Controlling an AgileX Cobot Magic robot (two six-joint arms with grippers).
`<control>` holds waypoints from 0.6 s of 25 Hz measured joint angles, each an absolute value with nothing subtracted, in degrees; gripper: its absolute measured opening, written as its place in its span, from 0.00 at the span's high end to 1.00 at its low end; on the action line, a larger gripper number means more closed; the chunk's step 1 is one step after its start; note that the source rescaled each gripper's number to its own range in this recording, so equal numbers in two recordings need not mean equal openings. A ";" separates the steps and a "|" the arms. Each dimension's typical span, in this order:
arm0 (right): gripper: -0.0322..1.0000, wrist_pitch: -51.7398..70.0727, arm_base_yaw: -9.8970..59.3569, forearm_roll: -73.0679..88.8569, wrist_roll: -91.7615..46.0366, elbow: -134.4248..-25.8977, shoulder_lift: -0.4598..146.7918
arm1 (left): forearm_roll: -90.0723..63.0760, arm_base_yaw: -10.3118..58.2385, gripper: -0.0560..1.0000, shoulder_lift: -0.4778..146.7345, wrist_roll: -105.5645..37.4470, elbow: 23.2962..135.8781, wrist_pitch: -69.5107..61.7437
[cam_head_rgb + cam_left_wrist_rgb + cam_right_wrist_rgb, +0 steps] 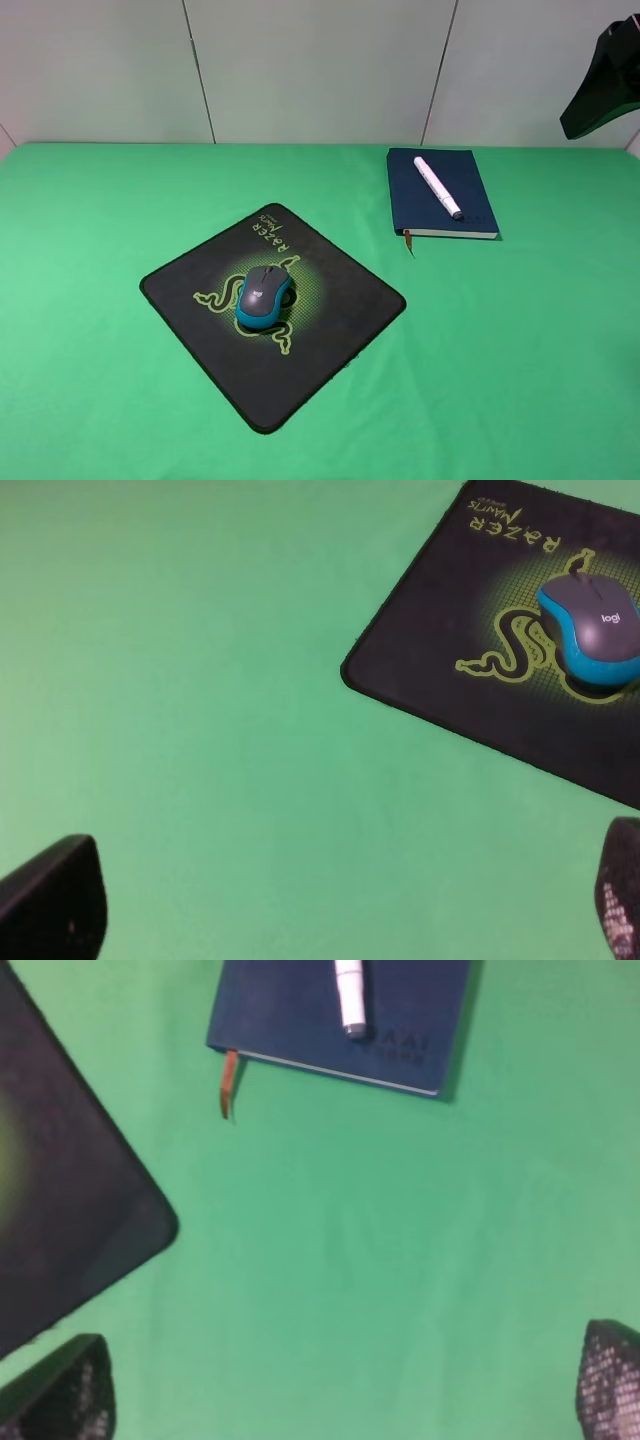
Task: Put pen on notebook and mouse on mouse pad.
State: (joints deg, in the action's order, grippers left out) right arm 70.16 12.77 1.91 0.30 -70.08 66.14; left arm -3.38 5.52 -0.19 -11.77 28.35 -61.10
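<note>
The mouse (pixel 264 296), dark grey on top with teal sides, rests at the middle of the black mouse pad (pixel 335 320) over its green snake logo. At the back right, the white pen (pixel 437 186) lies diagonally on the navy notebook (pixel 468 178). The left wrist view shows the mouse (pixel 595 630) on the pad (pixel 430 665), well away from my left gripper (pixel 335 905), which is open over bare cloth. In the right wrist view my right gripper (pixel 335 1390) is open and empty, with the notebook (pixel 290 1005) and pen (pixel 350 995) some way beyond it.
Green cloth covers the whole table (pixel 520 360), with a grey panelled wall behind. The notebook's orange-brown ribbon (pixel 229 1085) hangs off its near edge. A black part of the right arm (pixel 605 75) hangs high at the top right corner.
</note>
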 joint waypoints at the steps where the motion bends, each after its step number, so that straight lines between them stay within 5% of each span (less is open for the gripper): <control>1: 0.00 70.08 12.77 2.33 0.30 -69.86 65.66 | -3.38 5.52 0.04 -0.19 -11.77 28.35 -61.10; 15: 0.00 70.17 9.30 4.05 0.49 -51.80 45.67 | -3.38 5.52 0.04 -0.19 -11.77 28.35 -61.10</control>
State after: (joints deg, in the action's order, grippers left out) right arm 70.17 9.30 4.05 0.49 -51.80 45.67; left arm -3.38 5.52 -0.19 -11.77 28.35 -61.10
